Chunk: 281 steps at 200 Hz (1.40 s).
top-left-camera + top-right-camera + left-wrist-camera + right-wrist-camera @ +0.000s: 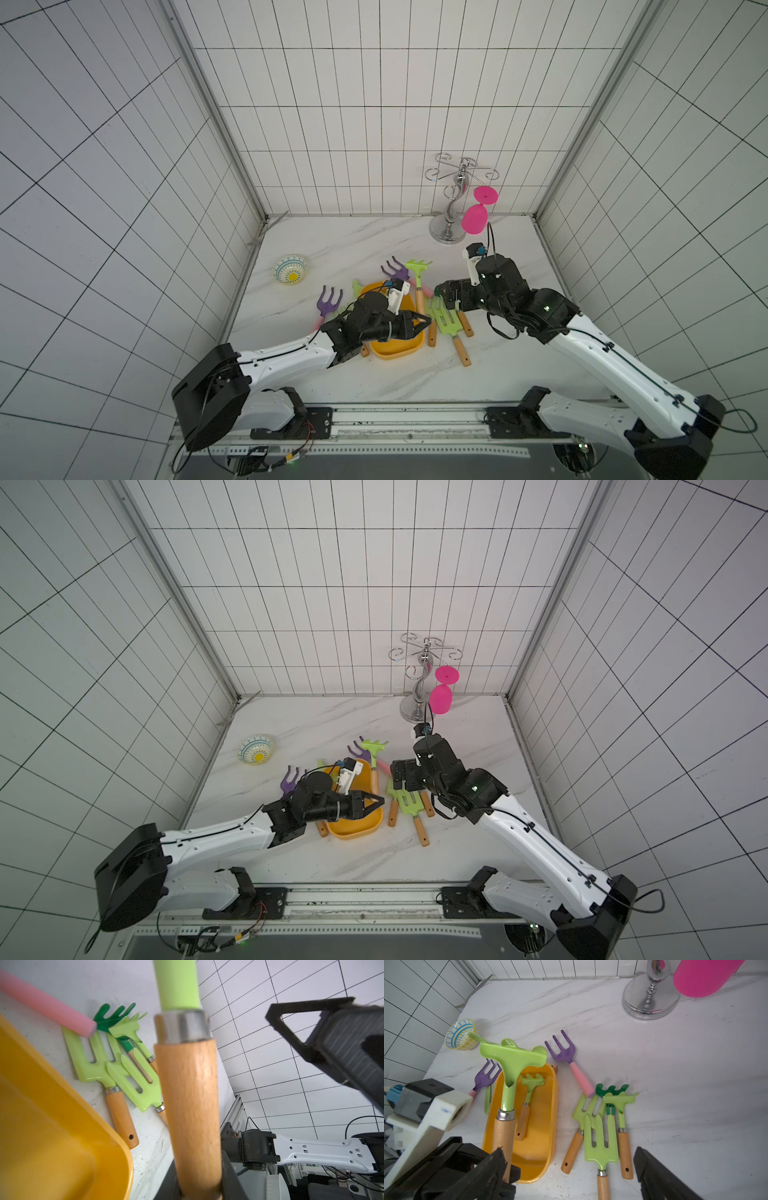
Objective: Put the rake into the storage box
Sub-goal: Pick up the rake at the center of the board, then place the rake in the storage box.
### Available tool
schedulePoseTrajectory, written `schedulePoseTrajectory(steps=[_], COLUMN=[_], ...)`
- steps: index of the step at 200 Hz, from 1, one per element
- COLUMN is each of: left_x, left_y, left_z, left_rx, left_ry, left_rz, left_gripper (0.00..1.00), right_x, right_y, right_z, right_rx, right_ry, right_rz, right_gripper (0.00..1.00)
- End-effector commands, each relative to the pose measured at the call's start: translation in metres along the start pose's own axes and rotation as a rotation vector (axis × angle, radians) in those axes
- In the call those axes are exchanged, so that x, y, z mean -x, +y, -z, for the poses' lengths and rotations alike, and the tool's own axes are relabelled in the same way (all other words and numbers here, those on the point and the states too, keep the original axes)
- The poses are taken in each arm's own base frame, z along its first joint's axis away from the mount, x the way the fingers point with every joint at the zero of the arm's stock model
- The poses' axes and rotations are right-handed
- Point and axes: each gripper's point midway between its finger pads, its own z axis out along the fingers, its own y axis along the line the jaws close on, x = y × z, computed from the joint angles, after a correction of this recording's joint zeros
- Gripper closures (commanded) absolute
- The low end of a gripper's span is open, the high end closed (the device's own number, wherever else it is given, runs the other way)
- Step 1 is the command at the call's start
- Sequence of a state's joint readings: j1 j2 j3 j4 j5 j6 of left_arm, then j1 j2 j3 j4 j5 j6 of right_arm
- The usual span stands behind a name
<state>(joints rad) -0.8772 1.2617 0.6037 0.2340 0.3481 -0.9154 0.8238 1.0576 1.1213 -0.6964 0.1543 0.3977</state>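
The left gripper (423, 321) was clamped on the wooden handle of the rake (511, 1059), near the handle's free end. The rake lay lengthwise over the storage box (553, 1105), with its light-green head above the box's far end (contact with the box could not be told). A second rake (529, 1088), smaller, lay flat inside the box. The right gripper (441, 296) had its jaws apart and gripped nothing. It hung over the green hand forks (600, 1142) on the table (332, 249), just beside the box.
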Motion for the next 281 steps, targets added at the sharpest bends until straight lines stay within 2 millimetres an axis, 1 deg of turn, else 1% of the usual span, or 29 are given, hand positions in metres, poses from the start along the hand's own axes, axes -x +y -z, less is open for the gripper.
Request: schedulePoseTrajectory(steps=[1,13,26,43,58,66,80,98,128,158,181,202,228,244,250,267,281], left_x=[0.014,0.017,0.019,0.019,0.016,0.015,0.012,0.006,0.000,-0.003,-0.010,-0.012,-0.011,-0.010,-0.011,-0.010,-0.011], left_y=[0.006,0.017,0.026,0.031,0.037,0.037,0.043,0.057,0.072,0.073,0.083,0.087,0.089,0.090,0.091,0.091,0.090], left_z=[0.009,0.012,0.012,0.007,-0.002,-0.006,-0.014,-0.020,-0.021,-0.027,-0.032,-0.038,-0.043,-0.045,-0.045,-0.044,-0.042], left_rx=[-0.039,-0.052,-0.051,-0.050,-0.038,-0.055,-0.055,-0.025,-0.010,-0.051,-0.050,-0.066,-0.078,-0.068,-0.061,-0.032,0.005], left_ry=[-0.085,-0.106,-0.117,-0.099,-0.074,-0.069,-0.058,-0.048,-0.062,-0.053,-0.039,-0.024,-0.013,-0.002,0.002,0.010,0.025], left_rz=[0.097,0.159,0.213,0.257,0.330,0.356,0.413,0.478,0.547,0.587,0.631,0.649,0.647,0.651,0.648,0.639,0.619], left_gripper=[0.89,0.89,0.89,0.89,0.89,0.89,0.89,0.90,0.89,0.88,0.85,0.80,0.67,0.64,0.60,0.45,0.38], right_x=[0.004,-0.006,-0.019,-0.033,-0.043,-0.050,-0.062,-0.077,-0.100,-0.120,-0.134,-0.142,-0.148,-0.151,-0.153,-0.156,-0.159], right_y=[-0.022,-0.026,-0.026,-0.025,-0.026,-0.029,-0.035,-0.048,-0.061,-0.071,-0.074,-0.078,-0.083,-0.088,-0.091,-0.097,-0.101], right_z=[0.014,0.007,-0.002,-0.012,-0.020,-0.024,-0.032,-0.041,-0.053,-0.065,-0.076,-0.082,-0.091,-0.095,-0.097,-0.103,-0.108], right_rx=[-0.099,-0.111,-0.108,-0.101,-0.108,-0.122,-0.159,-0.229,-0.279,-0.291,-0.275,-0.281,-0.290,-0.314,-0.323,-0.330,-0.327], right_ry=[0.005,0.058,0.108,0.161,0.200,0.226,0.280,0.354,0.443,0.513,0.562,0.594,0.608,0.619,0.620,0.628,0.640], right_rz=[0.086,0.082,0.073,0.055,0.050,0.053,0.056,0.048,0.023,-0.022,-0.055,-0.071,-0.082,-0.081,-0.081,-0.094,-0.107], right_gripper=[0.01,0.01,0.01,0.01,0.01,0.01,0.01,0.00,0.00,0.01,0.01,0.02,0.02,0.03,0.03,0.05,0.08])
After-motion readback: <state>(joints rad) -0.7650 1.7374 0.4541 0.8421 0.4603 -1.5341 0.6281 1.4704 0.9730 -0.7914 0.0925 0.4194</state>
